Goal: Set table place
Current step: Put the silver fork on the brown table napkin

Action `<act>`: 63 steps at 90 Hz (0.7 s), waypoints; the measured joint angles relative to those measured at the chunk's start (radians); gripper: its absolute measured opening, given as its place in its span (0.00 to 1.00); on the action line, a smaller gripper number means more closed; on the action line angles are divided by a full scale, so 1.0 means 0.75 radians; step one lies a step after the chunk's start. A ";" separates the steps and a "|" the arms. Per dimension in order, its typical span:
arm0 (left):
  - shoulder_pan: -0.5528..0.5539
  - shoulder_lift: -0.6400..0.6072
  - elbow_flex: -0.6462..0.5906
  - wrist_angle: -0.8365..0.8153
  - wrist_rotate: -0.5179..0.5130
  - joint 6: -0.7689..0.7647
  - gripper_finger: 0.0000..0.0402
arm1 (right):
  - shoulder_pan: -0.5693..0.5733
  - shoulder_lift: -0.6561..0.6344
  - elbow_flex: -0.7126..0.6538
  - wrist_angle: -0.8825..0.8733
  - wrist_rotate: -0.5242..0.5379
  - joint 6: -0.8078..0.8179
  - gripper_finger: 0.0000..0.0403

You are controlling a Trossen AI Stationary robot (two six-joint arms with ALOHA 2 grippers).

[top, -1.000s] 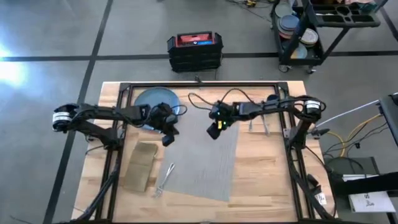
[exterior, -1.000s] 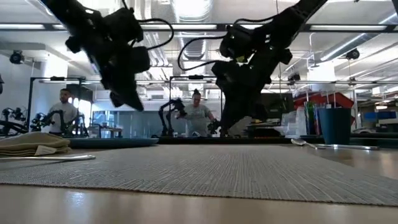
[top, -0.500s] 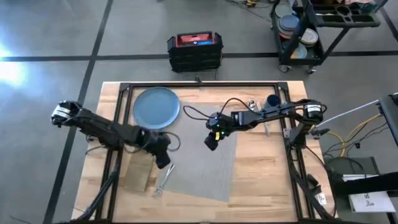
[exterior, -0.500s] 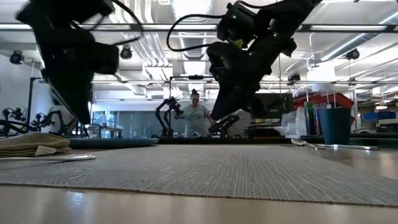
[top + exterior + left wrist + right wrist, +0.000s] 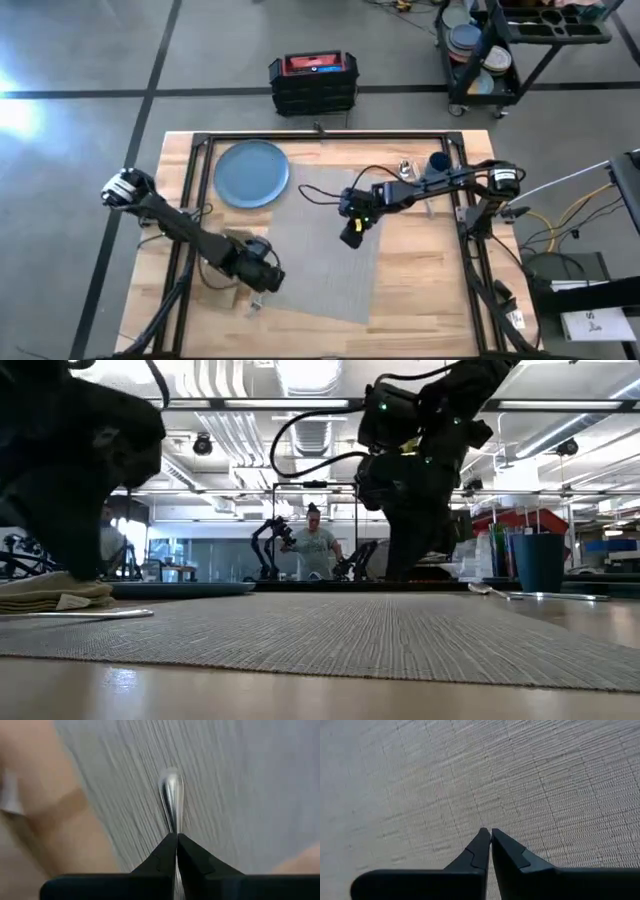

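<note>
Two dark robot arms worked over a wooden counter (image 5: 420, 290) holding a grey woven placemat (image 5: 325, 260); the left hand (image 5: 268, 283) had swept from beside the round blue plate (image 5: 251, 173) down to the placemat's near left corner, low over a silver utensil (image 5: 171, 795) lying across the mat's edge; its fingers were pressed together above the handle, not gripping the utensil; fork, knife or spoon could not be told; the tan napkin (image 5: 224, 270) lay just beside it; the right hand (image 5: 351, 236), fingers closed on nothing, had drifted slightly and hovered over the mat's middle; the plate stayed off the mat, the dark-blue cup (image 5: 438, 161) at the far right; the cutlery step had likely begun; the place was unset.
</note>
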 joint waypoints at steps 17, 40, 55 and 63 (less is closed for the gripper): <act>0.001 0.103 0.132 -0.092 0.029 0.049 0.14 | -0.001 -0.015 -0.001 -0.006 -0.004 -0.042 0.17; 0.001 0.140 0.140 -0.149 0.082 0.003 0.32 | -0.001 -0.027 -0.004 -0.021 -0.004 -0.067 0.38; 0.001 0.142 0.140 -0.141 0.092 0.009 0.38 | -0.001 -0.027 -0.009 -0.026 -0.003 -0.075 0.45; 0.001 0.142 0.140 -0.137 0.096 0.026 0.36 | -0.001 -0.027 -0.012 -0.026 -0.003 -0.075 0.45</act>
